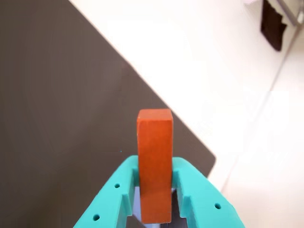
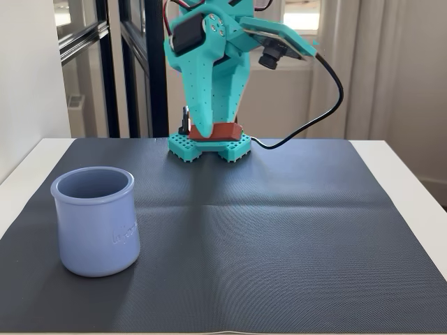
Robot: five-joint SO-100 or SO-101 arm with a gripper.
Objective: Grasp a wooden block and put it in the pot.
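Clearly, we see the turquoise plastic two-finger gripper [image 1: 154, 190] clamped on the small red wooden block [image 1: 154, 161], which stands out past its fingers in the wrist view. We see the arm raised above the dark woven mat [image 2: 279, 230]. The pale lavender-blue cylindrical pot [image 2: 96, 220] stands upright on the mat's left side in the fixed view, well apart.

You are looking at one wooden block [image 1: 155, 164], sitting clamped between the two fingers of the one gripper [image 1: 156, 197]. One pot [image 2: 95, 220] is standing well apart from the gripper, lower left of it in the fixed view. One dark mat [image 2: 293, 230] is lying beneath.
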